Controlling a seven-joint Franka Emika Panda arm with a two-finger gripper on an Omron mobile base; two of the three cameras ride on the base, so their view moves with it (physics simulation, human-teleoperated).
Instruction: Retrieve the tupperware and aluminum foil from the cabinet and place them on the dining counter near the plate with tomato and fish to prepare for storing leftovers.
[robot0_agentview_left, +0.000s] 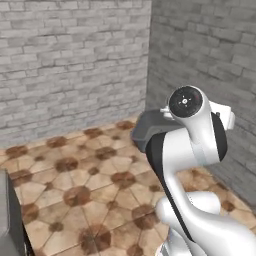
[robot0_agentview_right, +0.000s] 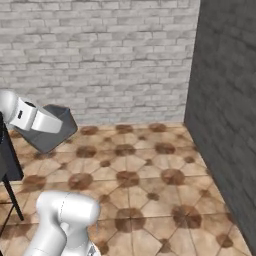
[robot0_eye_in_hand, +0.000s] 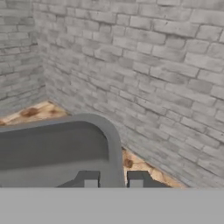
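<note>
We carry the tupperware (robot0_eye_in_hand: 57, 146) in mid-air above the tiled floor (robot0_agentview_left: 75, 175), its rim wall pinched between our gripper's (robot0_eye_in_hand: 113, 180) narrowly set fingertips, a grey brick wall (robot0_eye_in_hand: 153, 65) ahead.

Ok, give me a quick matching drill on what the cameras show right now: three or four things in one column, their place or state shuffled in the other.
Things:
1. dark grey rectangular plastic tub
2. claw
3. brown patterned tile floor
4. grey brick wall

Place or state:
A. runs along the back, meeting a second wall at a corner
B. closed over the tub's rim
C. carried in the air, tilted
D. spreads below the arm

Pairs: 1-C, 2-B, 3-D, 4-A
</note>
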